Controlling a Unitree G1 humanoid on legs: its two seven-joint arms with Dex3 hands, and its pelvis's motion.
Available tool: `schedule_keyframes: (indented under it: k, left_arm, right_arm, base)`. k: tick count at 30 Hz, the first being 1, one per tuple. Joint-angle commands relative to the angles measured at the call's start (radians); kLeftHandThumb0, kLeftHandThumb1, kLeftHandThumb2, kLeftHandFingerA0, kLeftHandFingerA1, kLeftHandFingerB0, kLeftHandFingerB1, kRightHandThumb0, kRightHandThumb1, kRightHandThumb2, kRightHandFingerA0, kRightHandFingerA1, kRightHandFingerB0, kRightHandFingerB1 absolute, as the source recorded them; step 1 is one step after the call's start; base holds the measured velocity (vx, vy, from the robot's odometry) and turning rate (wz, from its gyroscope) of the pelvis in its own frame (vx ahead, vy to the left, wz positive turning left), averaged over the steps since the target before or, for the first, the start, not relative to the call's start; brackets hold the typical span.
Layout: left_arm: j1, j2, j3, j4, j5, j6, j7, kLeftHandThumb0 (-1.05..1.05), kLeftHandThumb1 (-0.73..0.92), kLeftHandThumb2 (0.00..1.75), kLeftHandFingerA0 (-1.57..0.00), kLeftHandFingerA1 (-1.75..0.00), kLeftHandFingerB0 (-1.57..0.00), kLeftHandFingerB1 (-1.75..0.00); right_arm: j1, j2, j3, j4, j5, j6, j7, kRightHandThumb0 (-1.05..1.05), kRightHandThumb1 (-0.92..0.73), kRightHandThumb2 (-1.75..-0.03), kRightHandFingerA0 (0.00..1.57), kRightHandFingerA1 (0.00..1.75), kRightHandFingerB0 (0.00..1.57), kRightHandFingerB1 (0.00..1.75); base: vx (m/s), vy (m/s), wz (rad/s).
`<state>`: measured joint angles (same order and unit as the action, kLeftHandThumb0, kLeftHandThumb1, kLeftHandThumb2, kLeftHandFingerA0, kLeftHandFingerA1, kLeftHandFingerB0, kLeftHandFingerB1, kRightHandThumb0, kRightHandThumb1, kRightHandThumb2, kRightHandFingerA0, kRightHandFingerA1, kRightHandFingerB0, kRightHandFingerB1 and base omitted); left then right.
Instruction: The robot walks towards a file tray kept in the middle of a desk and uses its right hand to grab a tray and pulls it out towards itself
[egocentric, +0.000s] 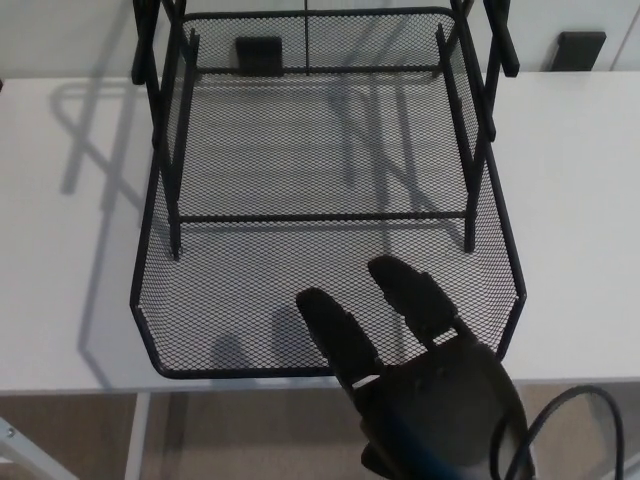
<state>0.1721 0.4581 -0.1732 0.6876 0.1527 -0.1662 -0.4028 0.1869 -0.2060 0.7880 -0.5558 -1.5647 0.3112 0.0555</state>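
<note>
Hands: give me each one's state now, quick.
Left hand: not in view.
Right hand: above the front rim of the tray, two fingers over the mesh; not holding the tray.

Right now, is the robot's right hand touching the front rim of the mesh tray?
Not touching. In the head view, the right hand is above the mesh tray's front rim, two fingers over the mesh.

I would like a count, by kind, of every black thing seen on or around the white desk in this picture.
Mesh tray: 1
Rack frame: 1
Robot right hand: 1
Cable: 1
Small black blocks behind the desk: 2
Total: 6
</note>
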Motion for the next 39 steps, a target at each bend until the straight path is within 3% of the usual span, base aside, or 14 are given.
schedule_keyframes:
  k: [1,6,10,12,13,14,17,19,23,24,27,32,33,39]
  left_arm:
    - [0.003,0.026,-0.001,-0.003,0.018,-0.028,-0.005,-0.56,0.20,0.68,-0.74,-0.67,-0.54,-0.59]
    - [0.024,0.023,0.029,-0.038,-0.047,0.007,-0.070,-0.47,0.26,0.49,-0.76,-0.63,-0.55,-0.54]
    - [0.009,0.017,0.026,0.009,-0.038,-0.022,-0.062,-0.53,0.19,0.66,-0.68,-0.66,-0.49,-0.57]
    - [0.006,0.017,0.021,-0.014,-0.020,0.025,-0.038,-0.43,0.21,0.64,-0.69,-0.64,-0.52,-0.56]
    - [0.004,0.018,0.021,-0.017,-0.019,0.032,-0.038,-0.41,0.22,0.64,-0.67,-0.63,-0.52,-0.55]
    - [0.003,0.021,0.020,-0.019,-0.017,0.040,-0.040,-0.42,0.23,0.65,-0.65,-0.62,-0.51,-0.54]
    - [0.000,0.016,0.018,-0.028,-0.014,0.063,-0.035,-0.38,0.23,0.63,-0.63,-0.61,-0.50,-0.52]
    - [-0.004,0.021,0.005,-0.026,0.004,0.047,-0.029,-0.38,0.24,0.64,-0.63,-0.61,-0.50,-0.53]
    - [-0.021,0.023,-0.002,0.008,0.012,0.021,-0.027,-0.41,0.22,0.64,-0.65,-0.62,-0.52,-0.54]
    - [-0.025,0.025,-0.004,0.022,0.013,0.009,-0.031,-0.42,0.23,0.65,-0.64,-0.62,-0.51,-0.55]
    - [-0.030,0.031,-0.018,0.044,0.032,-0.015,-0.022,-0.47,0.22,0.66,-0.66,-0.61,-0.52,-0.55]
    - [-0.036,0.028,-0.017,0.061,0.028,-0.013,-0.023,-0.45,0.22,0.65,-0.67,-0.62,-0.53,-0.56]
    - [-0.035,0.030,-0.020,0.057,0.030,-0.011,-0.023,-0.45,0.22,0.65,-0.68,-0.61,-0.53,-0.55]
    - [-0.037,0.029,-0.028,0.059,0.037,-0.013,-0.024,-0.45,0.22,0.65,-0.68,-0.62,-0.53,-0.55]
  right_arm:
    - [0.135,0.048,0.195,-0.261,-0.046,-0.124,0.069,-0.65,-0.35,-0.82,0.00,0.28,0.00,0.29]
    - [0.146,0.020,0.198,-0.414,0.015,-0.192,0.114,-0.57,-0.27,-0.81,0.00,0.37,0.00,0.27]
    - [0.189,0.032,0.165,-0.491,0.176,-0.258,0.126,-0.63,-0.34,-0.84,0.01,0.40,0.02,0.36]
    - [0.216,0.053,0.090,-0.491,0.286,-0.349,0.068,-0.40,-0.03,-0.80,0.04,0.55,0.00,0.51]
    - [0.233,0.065,0.027,-0.491,0.357,-0.410,0.066,-1.02,-0.53,-0.59,0.06,0.56,0.12,0.41]
    - [0.250,0.065,-0.051,-0.491,0.461,-0.488,0.012,-1.02,-0.57,-0.59,0.17,0.56,0.24,0.39]
    - [0.251,-0.008,-0.291,-0.491,0.723,-0.652,-0.057,-0.38,-0.44,-0.69,0.23,0.62,0.28,0.43]
    - [0.278,-0.055,-0.482,-0.491,1.010,-0.758,0.023,-0.45,-0.36,-0.78,0.29,0.63,0.26,0.53]
    - [0.355,-0.360,-0.714,-0.491,1.437,-0.887,-0.018,-0.54,-0.34,-0.79,0.46,0.64,0.38,0.54]
    - [0.386,-0.416,-0.778,-0.491,1.509,-0.910,-0.013,-0.53,-0.44,-0.55,0.61,0.59,0.55,0.44]
    - [0.480,-0.621,-0.895,-0.491,1.858,-1.016,0.025,-0.50,-0.52,-0.60,1.12,0.57,0.91,0.53]
    - [0.607,-0.711,-1.090,-0.491,2.075,-1.035,0.155,-0.43,-0.43,-0.62,1.25,0.62,1.08,0.62]
    - [0.643,-0.711,-1.100,-0.491,2.081,-1.051,0.173,-0.43,-0.27,-0.74,1.20,0.86,1.00,0.77]
    - [0.688,-0.665,-1.361,-0.491,2.260,-0.867,0.557,-0.30,-0.45,-0.54,1.14,0.57,0.99,0.55]
  base:
    - [0.00,0.000,0.00]
    - [0.00,0.000,0.00]
    - [0.00,0.000,0.00]
    - [0.00,0.000,0.00]
    - [0.00,0.000,0.00]
    - [0.00,0.000,0.00]
    - [0.00,0.000,0.00]
    - [0.00,0.000,0.00]
    - [0.00,0.000,0.00]
    - [0.00,0.000,0.00]
    - [0.00,0.000,0.00]
    - [0.00,0.000,0.00]
    - [0.00,0.000,0.00]
    - [0.00,0.000,0.00]
